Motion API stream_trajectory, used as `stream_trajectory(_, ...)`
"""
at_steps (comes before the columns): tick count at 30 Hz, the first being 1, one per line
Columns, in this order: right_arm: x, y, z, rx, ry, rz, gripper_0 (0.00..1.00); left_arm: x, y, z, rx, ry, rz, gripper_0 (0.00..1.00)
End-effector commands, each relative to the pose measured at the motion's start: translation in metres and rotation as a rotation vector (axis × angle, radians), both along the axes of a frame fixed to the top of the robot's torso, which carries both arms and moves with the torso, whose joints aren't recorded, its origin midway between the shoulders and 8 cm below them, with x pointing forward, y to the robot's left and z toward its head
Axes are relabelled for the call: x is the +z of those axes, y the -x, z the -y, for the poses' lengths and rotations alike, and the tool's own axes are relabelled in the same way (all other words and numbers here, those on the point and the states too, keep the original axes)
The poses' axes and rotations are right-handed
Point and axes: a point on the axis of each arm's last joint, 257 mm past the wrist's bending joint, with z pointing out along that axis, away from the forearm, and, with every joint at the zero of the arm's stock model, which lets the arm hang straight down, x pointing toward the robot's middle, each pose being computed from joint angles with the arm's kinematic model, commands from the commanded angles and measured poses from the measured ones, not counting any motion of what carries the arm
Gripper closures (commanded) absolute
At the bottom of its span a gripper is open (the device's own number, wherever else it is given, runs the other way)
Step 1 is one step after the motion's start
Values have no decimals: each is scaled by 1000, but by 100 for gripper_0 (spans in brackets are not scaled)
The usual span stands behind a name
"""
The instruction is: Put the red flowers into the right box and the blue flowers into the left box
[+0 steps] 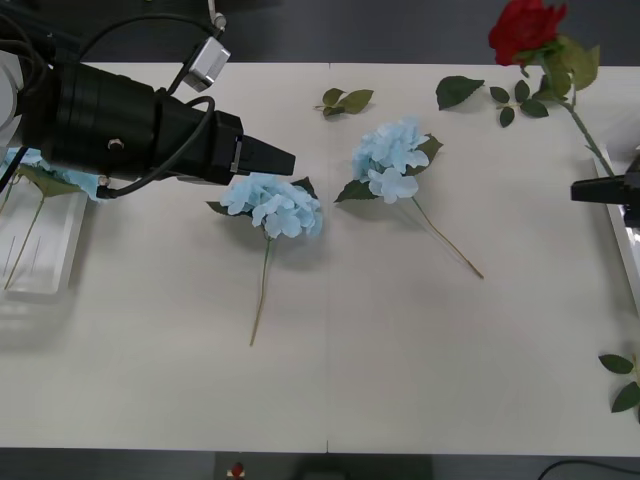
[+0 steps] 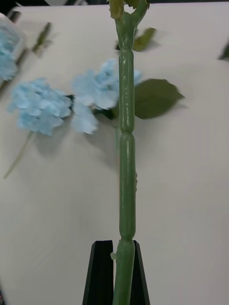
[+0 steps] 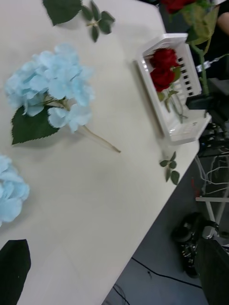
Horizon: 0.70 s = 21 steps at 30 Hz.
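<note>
Across the pale cream surface point(image 1: 400, 370) before me lie two blue flowers: one point(image 1: 272, 205) just under the tip of my left end effector point(image 1: 275, 158), the other point(image 1: 390, 160) nearer the middle, each a pale cluster on a thin tan stem with dark leaves. Loose leaf sprigs point(image 1: 345, 100) lie toward the far edge, beyond which the room is dark. My right end effector point(image 2: 116, 267) sits at the right edge, its black fingers closed on the green stem point(image 2: 126, 167) of a red rose point(image 1: 525, 28) whose bloom is held up over the far right corner. The right box point(image 3: 168, 126) holds two more red roses point(image 3: 162, 66) at the surface's right edge. The left box point(image 1: 45, 250) is partly hidden behind my left arm, with a blue flower point(image 1: 30, 165) in it. My left fingers are parted wide.
</note>
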Motion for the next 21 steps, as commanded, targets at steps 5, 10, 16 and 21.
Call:
stream_trajectory(5,-15,-6,124,-203,249,-51,100,-44,-2,-15,176,-192,-58,0)
stream_trajectory(10,-30,-1,182,-303,350,-80,100,-77,-9,-28,296,-289,-88,0)
stream_trajectory(16,-38,5,241,-422,444,-87,100,-111,-14,-42,376,-390,-87,0)
stream_trajectory(21,-41,11,285,-529,480,-82,100,-133,-27,-56,406,-536,23,0)
